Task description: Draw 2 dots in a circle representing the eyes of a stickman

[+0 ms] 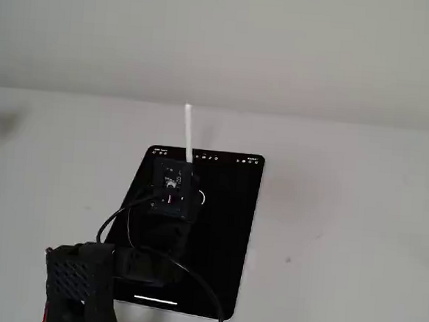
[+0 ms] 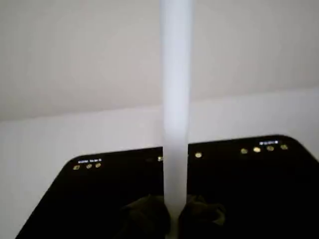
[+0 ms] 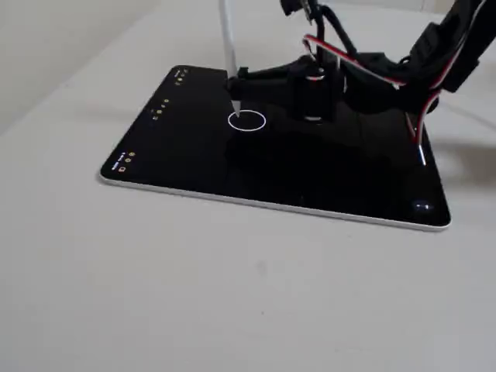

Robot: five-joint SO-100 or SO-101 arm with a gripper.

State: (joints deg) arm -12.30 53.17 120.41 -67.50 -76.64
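Note:
A black tablet lies flat on the white table. The circle is a thin white ring near the screen's middle; in a fixed view only an arc of the circle shows beside the arm. My gripper is shut on a white stylus, held nearly upright. The stylus tip sits inside the ring, in its far-left part, and I cannot tell whether it touches the glass. In the wrist view the stylus rises between my dark fingertips. The dots show in no view.
Small icons line the tablet's left edge. The arm with its red and black cables reaches over the tablet's right half. The arm's black base stands at the tablet's near left corner. White table surrounds the tablet.

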